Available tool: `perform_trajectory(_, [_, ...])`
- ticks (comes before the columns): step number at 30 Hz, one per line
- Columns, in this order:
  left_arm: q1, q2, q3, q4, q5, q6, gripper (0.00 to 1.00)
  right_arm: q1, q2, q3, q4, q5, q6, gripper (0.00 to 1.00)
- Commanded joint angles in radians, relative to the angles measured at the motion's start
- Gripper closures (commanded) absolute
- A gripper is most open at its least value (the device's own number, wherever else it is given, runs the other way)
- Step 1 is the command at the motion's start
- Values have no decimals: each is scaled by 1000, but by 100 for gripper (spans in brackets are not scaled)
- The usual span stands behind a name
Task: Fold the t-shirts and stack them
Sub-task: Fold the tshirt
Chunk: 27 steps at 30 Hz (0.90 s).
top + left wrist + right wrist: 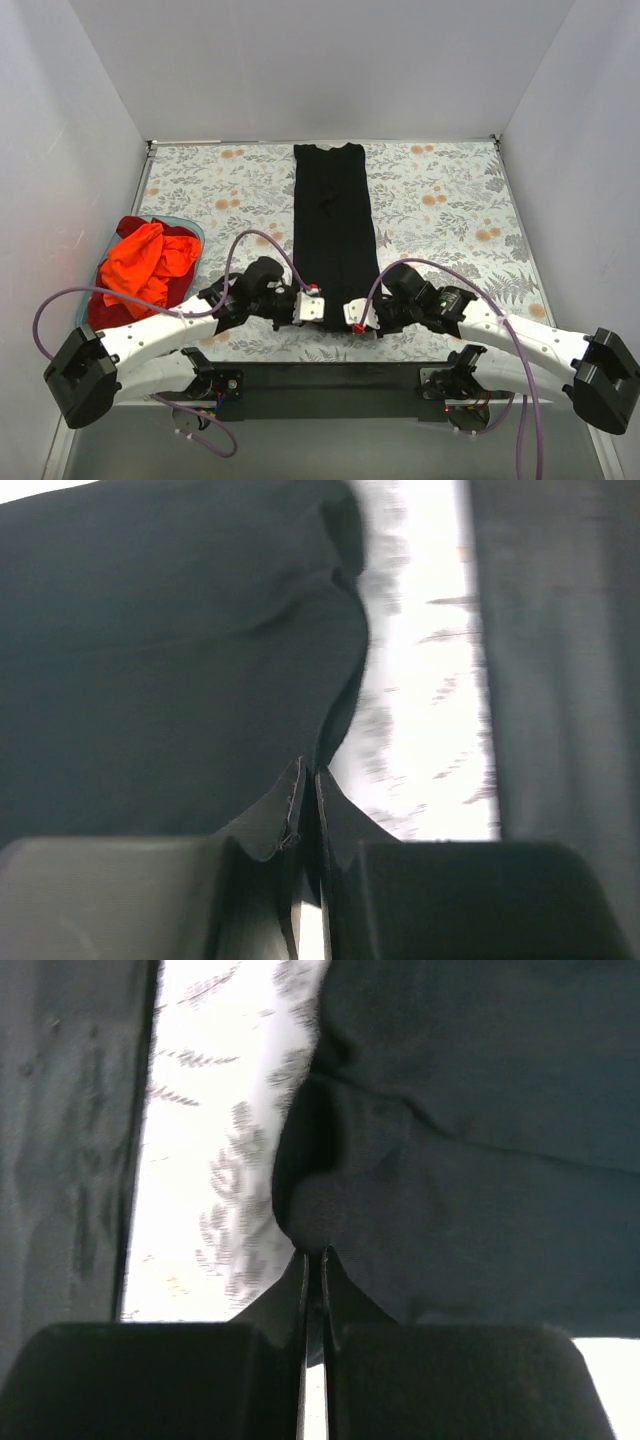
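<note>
Here, left gripper (312, 308) and right gripper (355, 314) clenched on near edge of black t-shirt (333, 215), bare tablecloth (440, 210) alongside.

Even bright overhead view, wrist views dim, blurred, tablecloth (430, 680) blown out white

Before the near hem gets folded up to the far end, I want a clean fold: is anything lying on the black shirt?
Nothing visible does. The black t-shirt lies as a bare strip, left gripper and right gripper shut on its near corners. The orange-red t-shirts sit in the teal basket, off to its left.
</note>
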Motion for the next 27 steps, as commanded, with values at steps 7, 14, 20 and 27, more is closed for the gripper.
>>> perform_trajectory(7, [253, 147, 190, 19, 75, 202, 100, -220, 173, 237, -17, -75, -167, 99])
perform_trajectory(14, [380, 356, 320, 139, 123, 277, 100, -361, 368, 399, -14, -139, -351, 99])
perform_trajectory(20, [463, 554, 484, 168, 167, 322, 100, -434, 544, 531, 5, -162, -465, 99])
perform_trajectory(27, [526, 721, 624, 207, 176, 357, 100, -501, 718, 691, 20, -176, -520, 99])
